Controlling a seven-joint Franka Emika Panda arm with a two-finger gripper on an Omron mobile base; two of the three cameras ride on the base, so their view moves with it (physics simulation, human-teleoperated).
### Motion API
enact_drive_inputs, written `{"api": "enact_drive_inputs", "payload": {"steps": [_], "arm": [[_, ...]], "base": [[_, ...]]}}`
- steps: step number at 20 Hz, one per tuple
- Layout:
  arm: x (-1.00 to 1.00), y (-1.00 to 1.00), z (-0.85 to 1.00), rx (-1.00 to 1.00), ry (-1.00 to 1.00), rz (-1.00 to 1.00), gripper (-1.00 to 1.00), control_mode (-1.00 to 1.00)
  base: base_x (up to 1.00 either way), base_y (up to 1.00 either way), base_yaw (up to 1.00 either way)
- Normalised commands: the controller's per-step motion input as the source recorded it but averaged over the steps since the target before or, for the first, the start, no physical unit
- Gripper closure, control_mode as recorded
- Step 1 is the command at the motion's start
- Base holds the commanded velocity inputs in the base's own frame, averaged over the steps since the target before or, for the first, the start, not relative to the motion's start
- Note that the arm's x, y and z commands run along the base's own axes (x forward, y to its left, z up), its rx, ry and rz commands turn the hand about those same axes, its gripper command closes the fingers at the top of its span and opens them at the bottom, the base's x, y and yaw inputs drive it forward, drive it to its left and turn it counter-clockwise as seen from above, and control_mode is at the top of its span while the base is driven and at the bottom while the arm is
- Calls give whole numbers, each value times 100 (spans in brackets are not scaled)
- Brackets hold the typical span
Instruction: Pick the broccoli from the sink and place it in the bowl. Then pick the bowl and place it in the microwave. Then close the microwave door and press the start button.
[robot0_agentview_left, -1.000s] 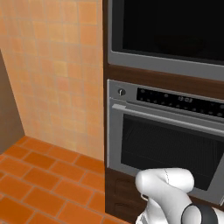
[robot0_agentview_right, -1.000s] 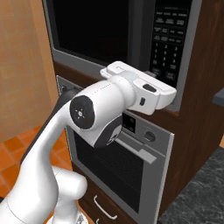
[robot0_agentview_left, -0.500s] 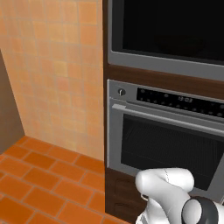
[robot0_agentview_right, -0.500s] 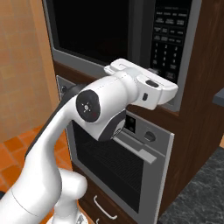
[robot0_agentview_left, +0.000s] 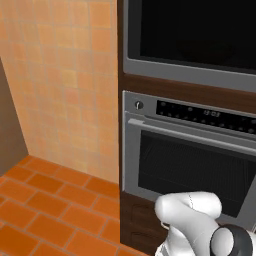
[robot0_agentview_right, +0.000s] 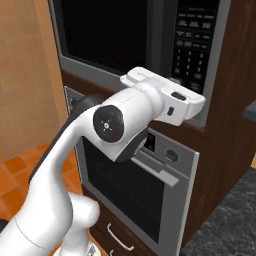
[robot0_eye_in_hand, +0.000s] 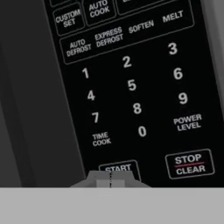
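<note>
The microwave door (robot0_agentview_right: 107, 35) stands closed, flush in its steel frame, so by the look of it the loading and closing steps are behind and only the last press remains; the broccoli and bowl would be behind the dark glass, which I cannot see through. In the hand view the start button (robot0_eye_in_hand: 118, 168) sits at about 6 o'clock of the keypad (robot0_eye_in_hand: 131, 87), and the gripper (robot0_eye_in_hand: 110, 179) has its fingertips pressed together, holding nothing, with the joined tip lying right at the button's lower edge. Whether it actually touches the panel I cannot tell.

From the right base view the hand (robot0_agentview_right: 167, 97) reaches toward the lower end of the microwave's control panel (robot0_agentview_right: 192, 47), at roughly 2 o'clock from the arm's big elbow joint.

Room to move: the STOP CLEAR key (robot0_eye_in_hand: 189, 164) is just beside the start button at 3 o'clock, so any slide that way risks the wrong key. The zero key sits at 12 o'clock, a little apart. Below the panel runs the frame's bottom edge, then a wood strip and the oven (robot0_agentview_left: 190, 160); open space lies behind the hand for a straight retreat
</note>
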Motion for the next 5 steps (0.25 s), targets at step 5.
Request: {"api": "enact_drive_inputs", "payload": {"steps": [5], "arm": [[19,-34,-1,8,0,23,100,-100]], "base": [[0,0,0]]}}
